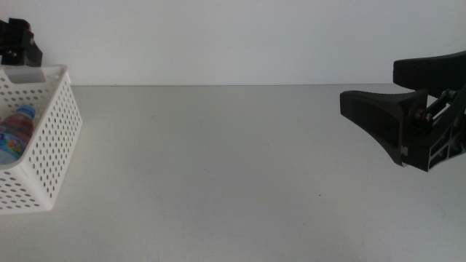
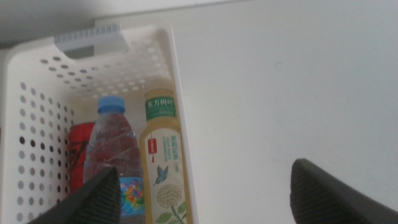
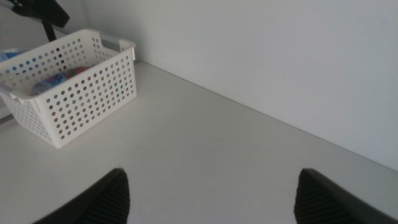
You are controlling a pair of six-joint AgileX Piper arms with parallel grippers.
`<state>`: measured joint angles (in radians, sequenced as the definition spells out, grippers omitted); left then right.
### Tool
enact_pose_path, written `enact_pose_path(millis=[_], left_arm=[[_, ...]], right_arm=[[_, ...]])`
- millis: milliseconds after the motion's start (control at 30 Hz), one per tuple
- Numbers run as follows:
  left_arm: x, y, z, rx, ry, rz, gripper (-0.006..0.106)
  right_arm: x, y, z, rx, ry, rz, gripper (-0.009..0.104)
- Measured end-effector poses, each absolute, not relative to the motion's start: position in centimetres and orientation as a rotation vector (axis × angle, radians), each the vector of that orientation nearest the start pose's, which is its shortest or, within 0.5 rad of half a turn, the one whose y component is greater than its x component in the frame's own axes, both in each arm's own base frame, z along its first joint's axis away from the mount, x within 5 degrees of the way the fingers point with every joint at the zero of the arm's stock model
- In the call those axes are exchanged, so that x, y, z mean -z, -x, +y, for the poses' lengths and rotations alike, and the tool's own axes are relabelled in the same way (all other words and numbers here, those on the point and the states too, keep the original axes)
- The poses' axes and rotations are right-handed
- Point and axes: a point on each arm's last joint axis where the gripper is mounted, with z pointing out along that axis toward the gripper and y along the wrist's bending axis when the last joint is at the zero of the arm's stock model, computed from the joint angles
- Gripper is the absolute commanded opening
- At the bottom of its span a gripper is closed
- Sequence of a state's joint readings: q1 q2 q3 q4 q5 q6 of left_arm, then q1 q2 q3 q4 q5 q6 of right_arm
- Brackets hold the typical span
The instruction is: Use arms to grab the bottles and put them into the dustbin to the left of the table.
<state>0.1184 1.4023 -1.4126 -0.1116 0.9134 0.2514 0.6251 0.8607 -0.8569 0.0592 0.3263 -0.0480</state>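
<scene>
The white perforated dustbin (image 1: 45,149) stands at the table's (image 1: 218,160) left edge. In the left wrist view it (image 2: 37,124) holds all three bottles lying side by side: the pale yellow tea bottle (image 2: 163,162), the blue-capped water bottle (image 2: 115,146) and the red cola can (image 2: 79,152). The water bottle (image 1: 16,135) also shows in the middle view. My left gripper (image 2: 205,168) is open and empty above the dustbin; its arm (image 1: 18,44) shows at the far left. My right gripper (image 1: 370,84) is open and empty above the table's right side, far from the dustbin (image 3: 68,87).
A plain white wall runs behind the table. In the right wrist view the left arm (image 3: 43,12) is a dark shape above the dustbin's far side. The dustbin's grey handle slot (image 2: 90,42) is on its end wall.
</scene>
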Motion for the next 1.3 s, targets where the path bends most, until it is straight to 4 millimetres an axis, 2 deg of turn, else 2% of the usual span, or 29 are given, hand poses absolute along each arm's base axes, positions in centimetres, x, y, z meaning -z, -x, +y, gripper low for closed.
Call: enact_pose_path(millis=[167, 400, 533, 767, 1033, 1133, 1300], left_arm=[[-41.1, -25.4, 1.3, -0.054, -0.149, 2.194, 0.092], [-41.7, -19.2, 0.3, -0.069, -0.166, 1.996, 0.092], [-41.8, -17.2, 0.0, -0.064, -0.167, 1.959, 0.092], [-42.2, -15.5, -0.1, -0.055, -0.158, 1.921, 0.092], [-42.3, -15.3, -0.1, -0.054, -0.155, 1.914, 0.092], [-42.3, -15.3, -0.1, -0.054, -0.155, 1.914, 0.092], [-41.8, -15.0, -0.1, -0.05, -0.149, 1.9, 0.092]], right_arm=[[-38.3, -14.6, 10.8, -0.464, 0.571, 1.747, 0.068], [-38.3, -14.6, 10.8, -0.464, 0.571, 1.747, 0.068], [-38.3, -14.6, 10.8, -0.464, 0.571, 1.747, 0.068], [-38.3, -14.6, 10.8, -0.464, 0.571, 1.747, 0.068], [-38.4, -14.8, 10.4, -0.466, 0.537, 1.754, 0.068], [-38.9, -14.9, 8.8, -0.433, 0.441, 1.748, 0.068], [-40.3, -14.2, 4.4, -0.28, 0.22, 1.685, 0.068]])
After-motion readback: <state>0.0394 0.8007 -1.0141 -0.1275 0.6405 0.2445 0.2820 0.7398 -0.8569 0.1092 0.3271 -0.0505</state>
